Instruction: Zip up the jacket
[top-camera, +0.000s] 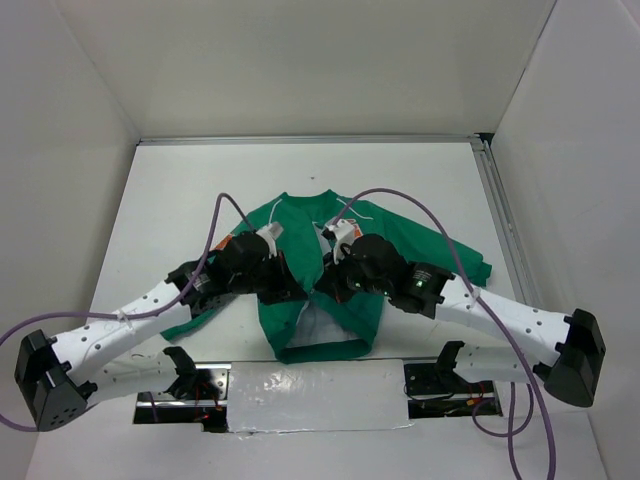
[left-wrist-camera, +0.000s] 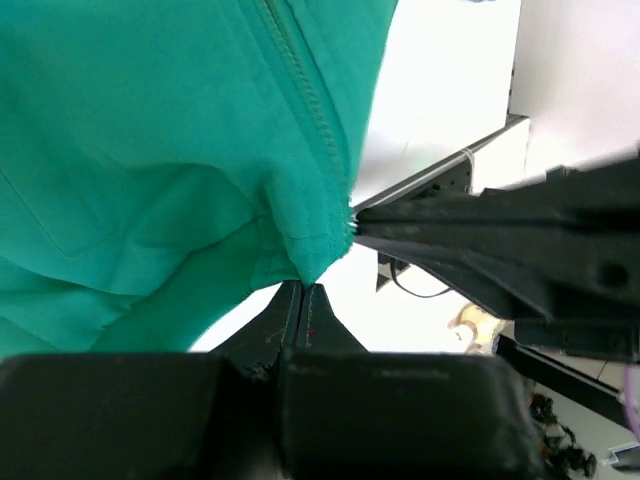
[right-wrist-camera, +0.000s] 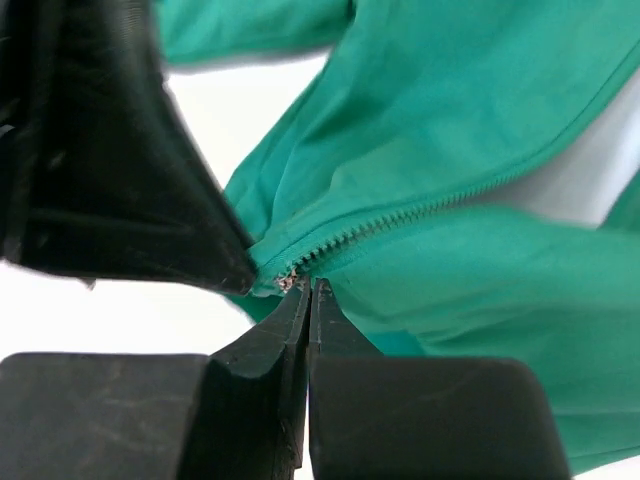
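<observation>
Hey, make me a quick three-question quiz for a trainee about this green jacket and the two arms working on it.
1. True or false: the jacket is fully zipped.
2. Where do the left tool and the right tool meet? A) at the collar B) at the end of the zipper C) at a sleeve cuff
3. Are both tools' jaws open or shut?
Key: 1 false, the white lining shows between the front panels; 2 B; 3 shut.
</observation>
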